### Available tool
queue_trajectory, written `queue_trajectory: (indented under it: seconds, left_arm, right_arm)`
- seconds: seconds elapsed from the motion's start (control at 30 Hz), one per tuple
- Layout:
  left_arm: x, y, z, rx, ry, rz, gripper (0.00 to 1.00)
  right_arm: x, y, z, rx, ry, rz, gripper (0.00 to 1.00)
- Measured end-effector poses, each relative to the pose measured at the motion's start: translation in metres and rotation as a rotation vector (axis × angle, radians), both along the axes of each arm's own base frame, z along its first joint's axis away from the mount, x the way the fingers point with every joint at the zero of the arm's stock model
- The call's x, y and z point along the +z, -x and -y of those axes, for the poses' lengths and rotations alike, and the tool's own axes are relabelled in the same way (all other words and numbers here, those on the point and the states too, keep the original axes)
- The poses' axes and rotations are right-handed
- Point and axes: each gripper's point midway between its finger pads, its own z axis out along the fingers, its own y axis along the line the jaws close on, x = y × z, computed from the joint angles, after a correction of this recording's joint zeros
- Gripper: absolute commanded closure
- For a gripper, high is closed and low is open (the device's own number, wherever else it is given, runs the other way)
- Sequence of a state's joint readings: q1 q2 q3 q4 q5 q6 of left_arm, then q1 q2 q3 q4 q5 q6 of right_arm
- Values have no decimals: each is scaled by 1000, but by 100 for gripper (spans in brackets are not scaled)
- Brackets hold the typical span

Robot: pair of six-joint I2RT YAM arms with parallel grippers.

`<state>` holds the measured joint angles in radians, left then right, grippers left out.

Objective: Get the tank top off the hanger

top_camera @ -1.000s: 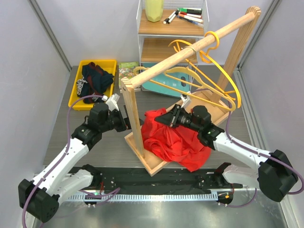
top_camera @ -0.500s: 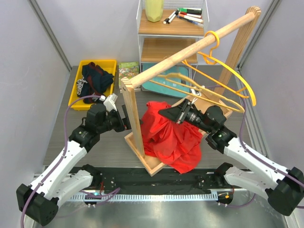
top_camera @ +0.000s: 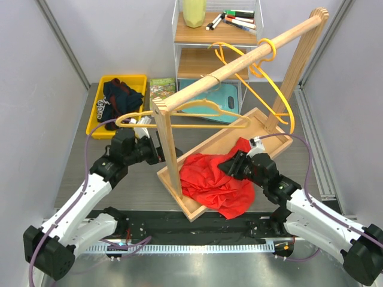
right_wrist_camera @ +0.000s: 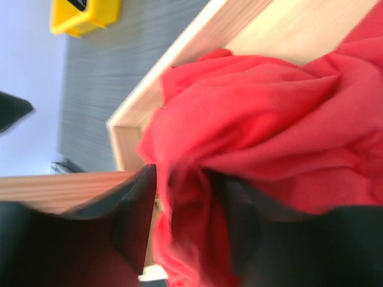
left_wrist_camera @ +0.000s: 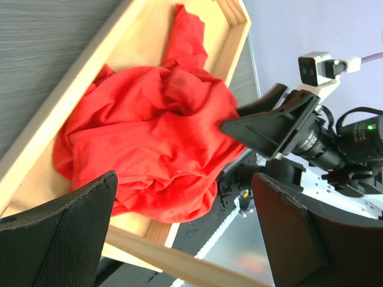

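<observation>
Tank top (top_camera: 212, 182), red: heaped in the rack's wooden base tray (top_camera: 252, 128), no longer held aloft. Yellow hanger (top_camera: 197, 126) has swung back bare under the rail (top_camera: 239, 62), so removal looks done. Right hand (top_camera: 226, 166): at the heap's right edge, fingers partway apart with cloth between them; cannot tell whether it grips. Left hand (top_camera: 157, 153): wide, empty.

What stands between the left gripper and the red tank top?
In the top view, the rack's wooden upright stands between them, with the tray's rim below it.
</observation>
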<state>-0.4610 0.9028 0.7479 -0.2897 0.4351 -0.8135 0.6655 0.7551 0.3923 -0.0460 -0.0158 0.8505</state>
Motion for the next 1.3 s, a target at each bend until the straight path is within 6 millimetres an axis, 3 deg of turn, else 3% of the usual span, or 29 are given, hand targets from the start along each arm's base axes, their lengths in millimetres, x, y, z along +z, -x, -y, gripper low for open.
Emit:
queue_trajectory:
  seconds: [0.07, 0.17, 0.3, 0.5, 0.67, 0.93, 1.17, 1.3]
  left_arm:
    - [-4, -2, 6, -31, 11, -16, 7]
    - [-21, -4, 17, -87, 8, -86, 8]
    - [-49, -7, 27, -126, -15, -186, 8]
    - [-53, -7, 34, -146, -16, -187, 8]
    - [-51, -7, 32, -137, -23, -173, 7]
    - [-39, -4, 27, -125, -14, -130, 7]
    - [-41, -3, 26, -120, -18, -135, 7]
    - [-46, -2, 25, -115, -23, -148, 7]
  right_arm:
    - [-8, 2, 4, -13, 17, -18, 22]
    - [-11, 3, 11, -41, 35, -27, 8]
    - [-22, 2, 29, -108, 127, -67, 3]
    - [-33, -10, 41, -159, 283, -125, 0]
    - [-65, -5, 17, -14, 347, -180, 0]
    - [-69, 28, -29, 250, 320, -58, 0]
    - [-70, 48, -47, 391, 345, 18, 0]
    - [-81, 47, -55, 402, 413, 61, 0]
